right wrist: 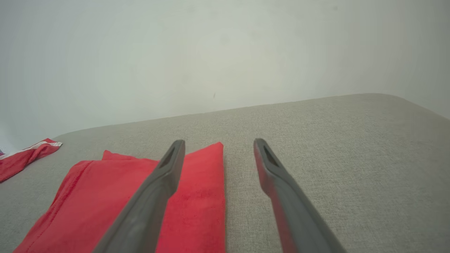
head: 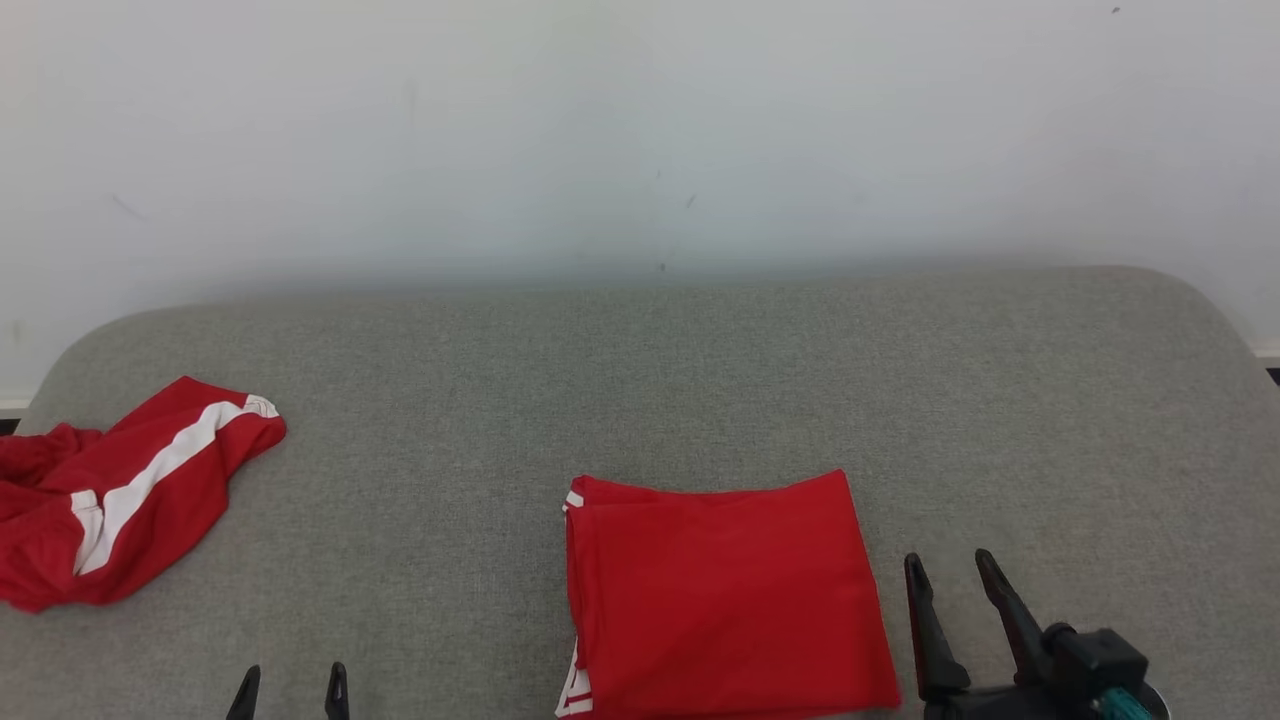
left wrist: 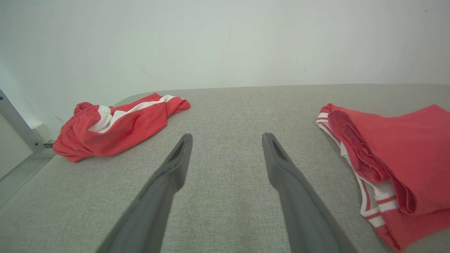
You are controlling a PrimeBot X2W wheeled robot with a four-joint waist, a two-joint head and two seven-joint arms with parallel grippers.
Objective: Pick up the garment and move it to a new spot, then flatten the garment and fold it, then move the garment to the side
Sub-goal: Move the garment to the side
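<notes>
A red garment (head: 725, 595) lies folded into a neat rectangle at the near middle of the grey table (head: 650, 370), white trim showing along its left edge. The folded garment (left wrist: 397, 161) sits right of my left fingers; the folded garment (right wrist: 123, 200) lies left of my right fingers. My left gripper (head: 292, 685) stands open at the near edge, well left of the folded piece, holding nothing. Just right of the folded piece, my right gripper (head: 948, 565) is open and empty too. My left gripper (left wrist: 226, 138) and right gripper (right wrist: 218, 144) hover over bare cloth.
A second red garment (head: 120, 490) with a white stripe lies crumpled at the table's far left; it shows again as the crumpled garment (left wrist: 116, 123). A white wall (head: 640, 130) rises behind the table. A metal frame (left wrist: 17, 126) stands past the left edge.
</notes>
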